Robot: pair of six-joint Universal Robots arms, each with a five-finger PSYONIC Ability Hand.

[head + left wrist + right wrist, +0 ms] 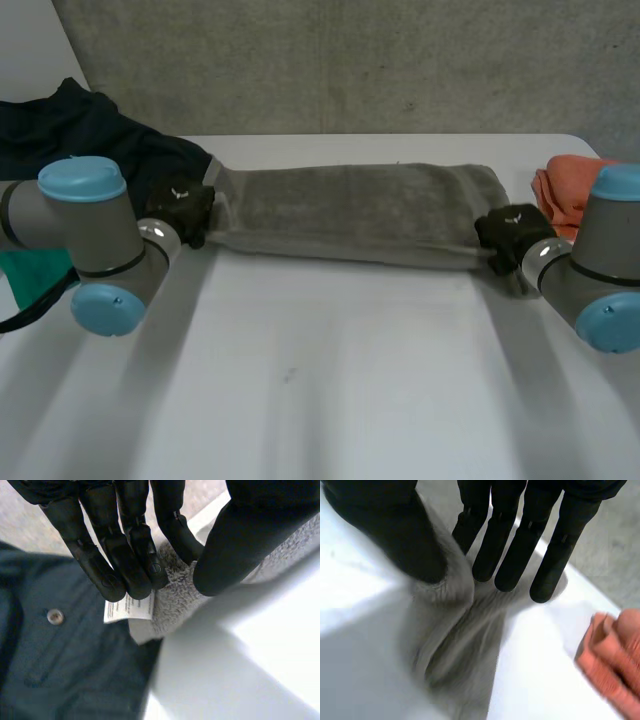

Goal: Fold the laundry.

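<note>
A grey towel (350,210), folded into a long strip, lies across the far part of the white table (330,380). My left hand (180,212) is at its left end. In the left wrist view the left hand (125,555) pinches the towel's corner (175,605) between thumb and fingers, just above a white label (127,611). My right hand (510,232) is at the strip's right end. In the right wrist view the towel (455,645) runs up between the thumb and straight fingers of the right hand (515,540) and hangs bunched below them.
A dark blue garment (90,130) with a button (55,616) lies heaped at the far left, touching the towel's end. An orange cloth (565,190) lies at the far right, close to my right hand (615,655). Something green (35,272) lies behind my left arm.
</note>
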